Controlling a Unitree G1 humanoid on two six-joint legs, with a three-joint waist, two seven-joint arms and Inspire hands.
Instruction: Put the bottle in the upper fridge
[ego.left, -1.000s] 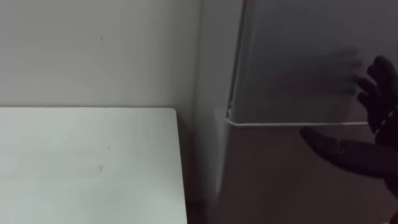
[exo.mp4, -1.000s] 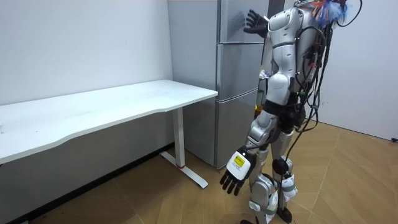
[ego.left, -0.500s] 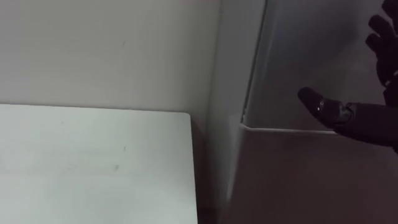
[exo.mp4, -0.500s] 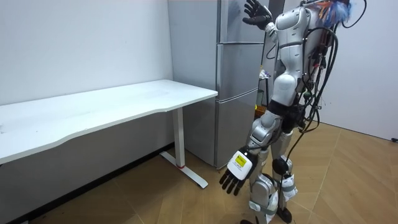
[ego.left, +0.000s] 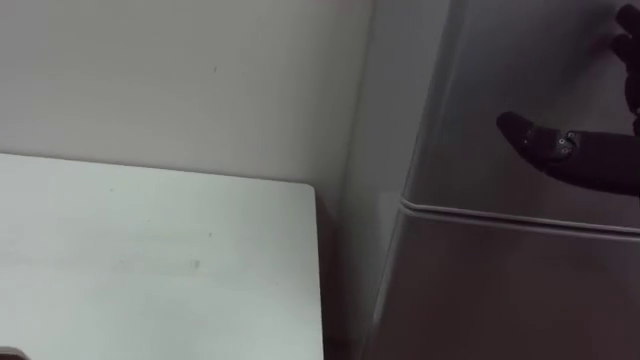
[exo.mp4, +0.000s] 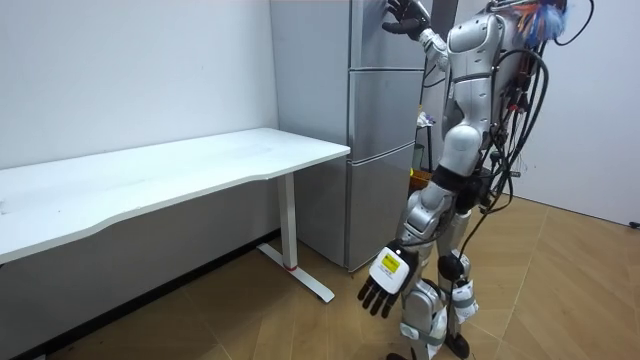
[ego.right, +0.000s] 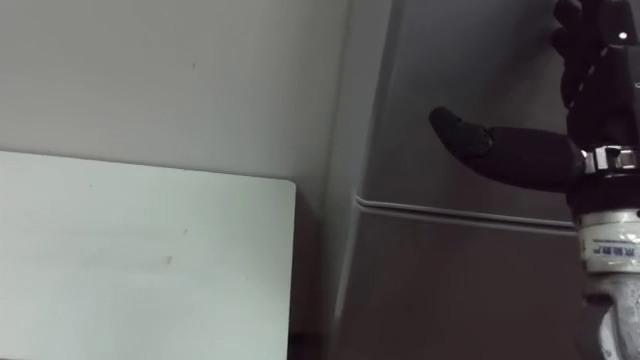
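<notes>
— What is the left hand (exo.mp4: 385, 283) doing?
— It hangs low beside the thigh, off the end of the white rectangular tabletop (exo.mp4: 180, 170), fingers straight and apart, holding nothing.
— And the right hand (ego.right: 588, 110)?
— High up on an outstretched arm, its fingers (ego.right: 585, 55) spread upward, thumb jutting left, nothing in its grasp.
— How does the tall grey metal fridge (exo.mp4: 375, 130) lie to it?
— Its closed upper door (ego.right: 470, 60) is right behind those fingers, just above the seam over the lower door (ego.right: 450, 290). I cannot tell whether they touch.
</notes>
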